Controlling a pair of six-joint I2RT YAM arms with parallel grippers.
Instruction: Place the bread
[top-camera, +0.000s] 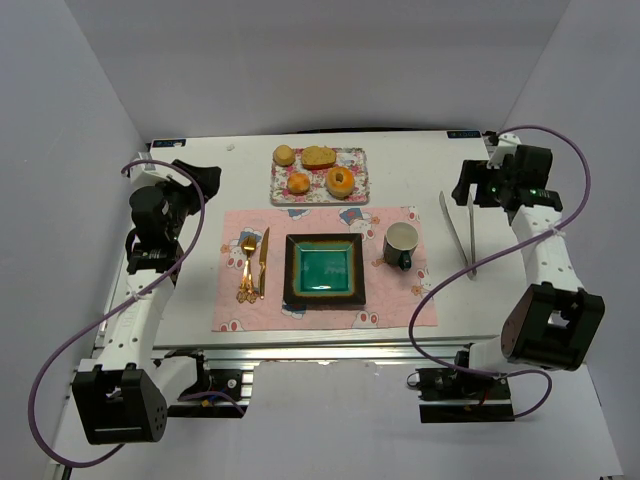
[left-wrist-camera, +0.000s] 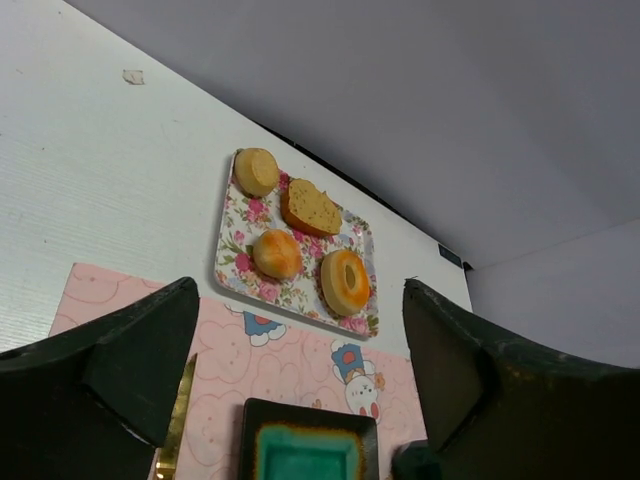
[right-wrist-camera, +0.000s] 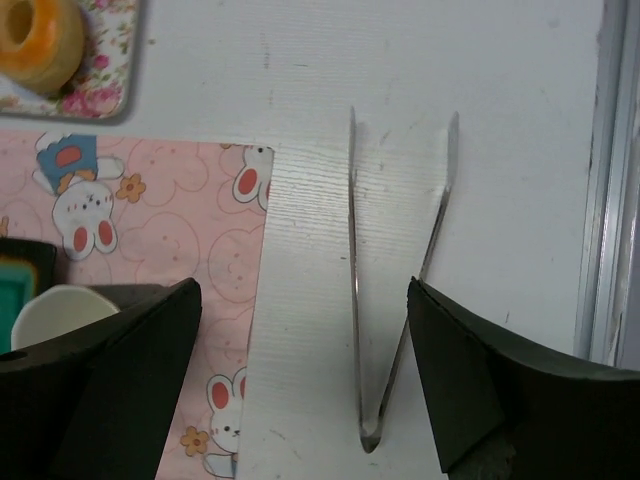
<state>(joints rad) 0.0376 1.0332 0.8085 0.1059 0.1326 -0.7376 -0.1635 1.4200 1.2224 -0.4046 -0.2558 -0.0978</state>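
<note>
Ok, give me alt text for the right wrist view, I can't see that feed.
Metal tongs lie on the white table, hinge end at the bottom of the frame, seen between the open jaws of the right gripper. To the left are a pink bunny placemat, a cup rim and, top left, the bread on a floral tray.

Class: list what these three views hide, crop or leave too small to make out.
Right wrist: bread cropped by the top-left corner; mug mostly behind the right gripper.
Left wrist: plate cut by the bottom edge.
Top: cutlery too small to tell fork from spoon.
</note>
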